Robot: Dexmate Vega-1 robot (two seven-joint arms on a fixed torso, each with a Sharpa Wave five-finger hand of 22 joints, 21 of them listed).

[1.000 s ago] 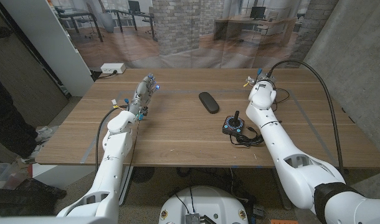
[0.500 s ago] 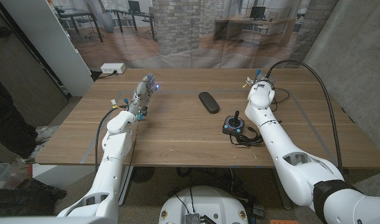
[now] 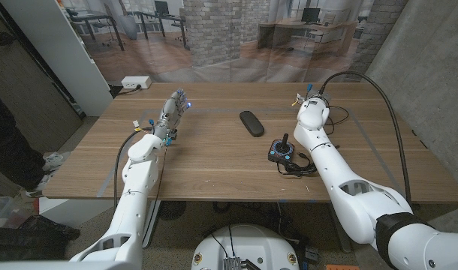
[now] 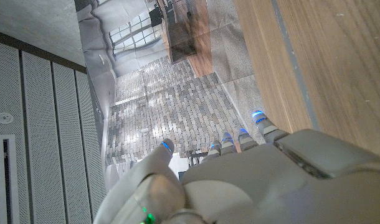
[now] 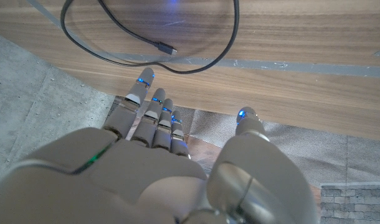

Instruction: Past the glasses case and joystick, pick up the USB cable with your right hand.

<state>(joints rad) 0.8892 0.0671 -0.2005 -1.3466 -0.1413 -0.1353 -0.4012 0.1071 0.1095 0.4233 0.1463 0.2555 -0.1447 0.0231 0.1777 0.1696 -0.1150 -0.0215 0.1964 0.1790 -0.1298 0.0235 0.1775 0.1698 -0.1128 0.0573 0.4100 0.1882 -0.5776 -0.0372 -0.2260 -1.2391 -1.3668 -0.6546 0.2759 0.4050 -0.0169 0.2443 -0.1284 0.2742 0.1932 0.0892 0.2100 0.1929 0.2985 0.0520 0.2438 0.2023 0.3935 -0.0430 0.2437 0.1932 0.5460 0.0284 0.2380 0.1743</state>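
The black USB cable [image 5: 115, 34] lies looped on the wood just beyond my right hand's fingertips [image 5: 143, 84] in the right wrist view, its plug end [image 5: 167, 48] pointing sideways. My right hand [image 3: 310, 99] hovers at the table's far right, fingers apart and holding nothing. The dark glasses case [image 3: 251, 122] lies mid-table. The black joystick [image 3: 281, 150] with its own coiled cord [image 3: 298, 166] stands nearer the front, beside my right forearm. My left hand [image 3: 176, 105] is raised over the far left of the table [image 3: 214, 165], fingers [image 4: 240, 140] straight, nothing in it.
A white box [image 3: 135, 82] sits on the table's far left corner. A person in dark clothes [image 3: 7, 142] stands at the left edge. A concrete wall [image 3: 432, 67] runs close along the right side. A thick black hose [image 3: 387, 97] arcs over my right arm.
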